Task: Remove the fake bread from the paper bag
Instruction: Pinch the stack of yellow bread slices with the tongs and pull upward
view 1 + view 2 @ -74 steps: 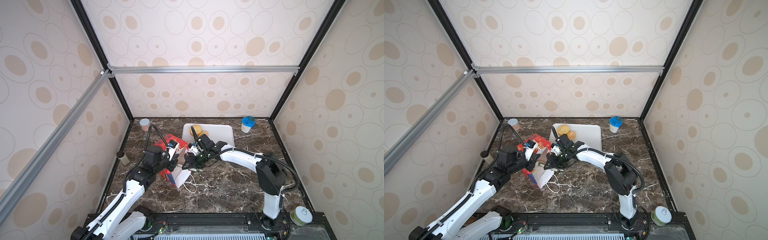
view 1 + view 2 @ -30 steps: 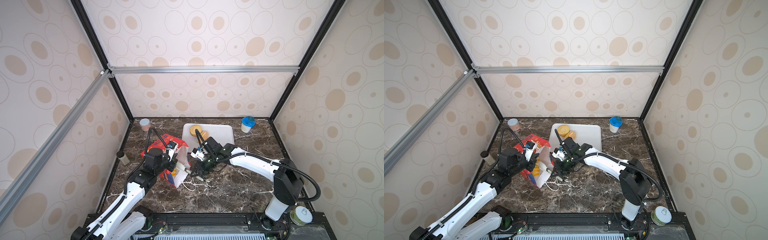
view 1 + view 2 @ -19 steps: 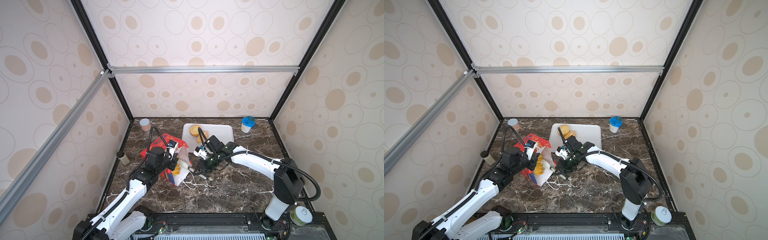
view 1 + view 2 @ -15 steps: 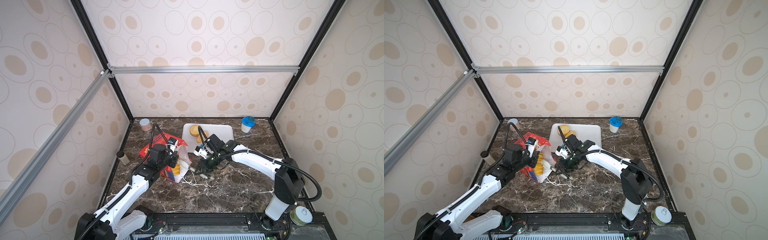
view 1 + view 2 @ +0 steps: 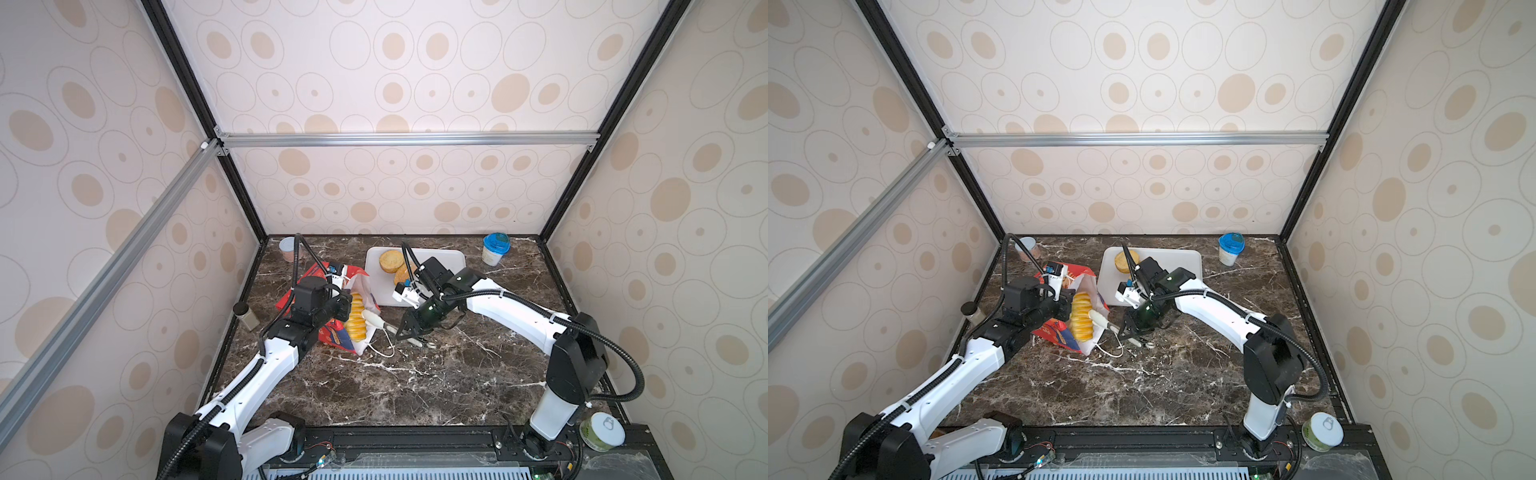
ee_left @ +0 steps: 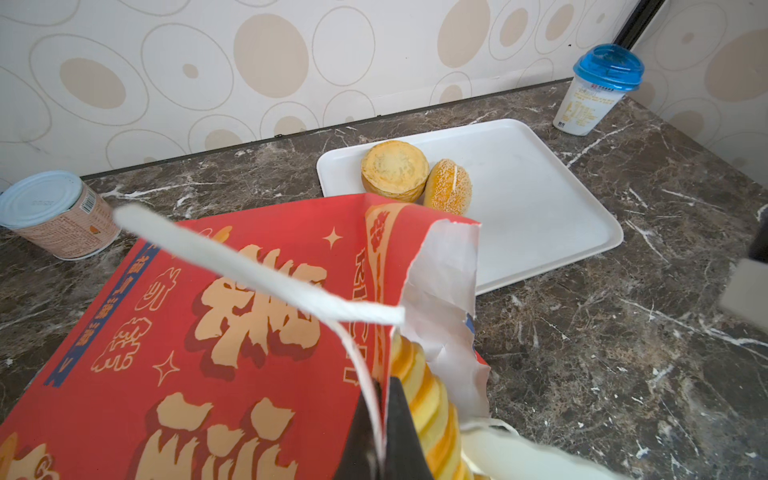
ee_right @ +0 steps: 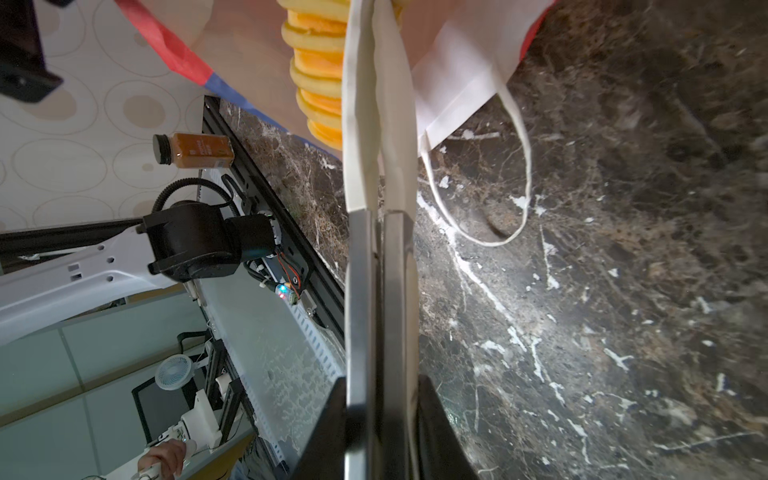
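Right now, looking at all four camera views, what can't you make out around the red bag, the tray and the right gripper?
- Inside the paper bag: in both top views its walls hide everything but the ridged loaf; what else it holds is unknown.
- Right gripper: closed on the tongs; whether they pinch paper is unclear, their tips leave the right wrist view.
- Seeded bun: the right arm partly covers it in a top view.

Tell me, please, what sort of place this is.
Probably a robot test booth inside a lab or office, not a real kitchen: wallpapered panels on an aluminium frame enclose a marble-look tabletop, and the right wrist view shows a desk fan in the room beyond.
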